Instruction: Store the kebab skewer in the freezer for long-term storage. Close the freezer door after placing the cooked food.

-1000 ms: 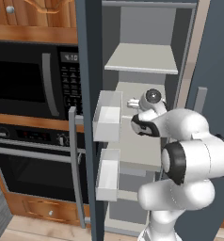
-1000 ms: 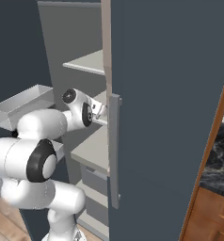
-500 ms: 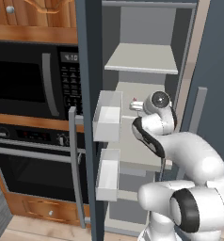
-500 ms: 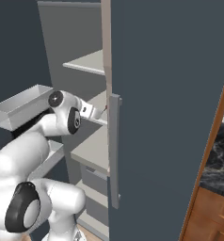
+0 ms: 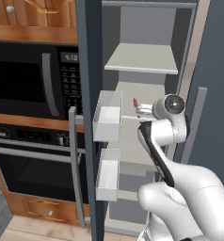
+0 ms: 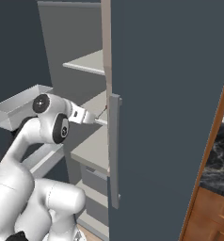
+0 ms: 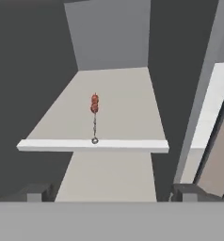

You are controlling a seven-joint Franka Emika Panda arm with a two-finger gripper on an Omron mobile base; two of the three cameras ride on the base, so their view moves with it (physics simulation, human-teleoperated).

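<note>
While the freezer (image 5: 147, 61) fills the frame centre with its freezer door (image 5: 88, 117) swung wide at left, I see open room between door edge and shelves. My gripper (image 7: 109, 193) sits low in the hand view, jaws spread apart, holding nothing. Ahead, the kebab skewer (image 7: 94, 117) lies on a whitish shelf (image 7: 128, 108), its ring end at the front lip.

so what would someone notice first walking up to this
Probably the freezer standing wide open, its door swung out left with white bins on the inside. Then the small kebab skewer lying on a pale shelf near its front edge. The open gripper sits just in front of that shelf, holding nothing.
</note>
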